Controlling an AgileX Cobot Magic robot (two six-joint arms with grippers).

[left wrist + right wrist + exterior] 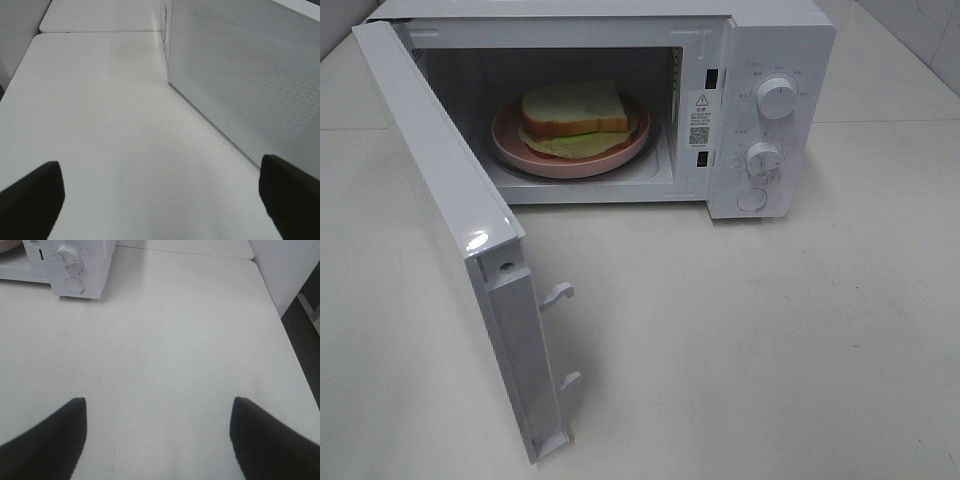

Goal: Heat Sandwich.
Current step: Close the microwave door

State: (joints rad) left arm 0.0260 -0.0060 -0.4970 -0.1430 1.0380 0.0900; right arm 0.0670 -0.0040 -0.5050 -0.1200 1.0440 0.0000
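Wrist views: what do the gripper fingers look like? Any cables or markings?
Only the tips show. Left gripper: two plain black fingers, blunt and squarish at the ends. Right gripper: same black, tips more tapered and rounded. No cables, markings or arm links visible; the exterior high view shows no arm at all.

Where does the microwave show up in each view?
Exterior high: microwave at upper centre, door swung open.
Left wrist: only its perforated white panel, beside and ahead of the left gripper.
Right wrist: only its knob corner, far ahead of the right gripper.
Shared landmark: the white table.
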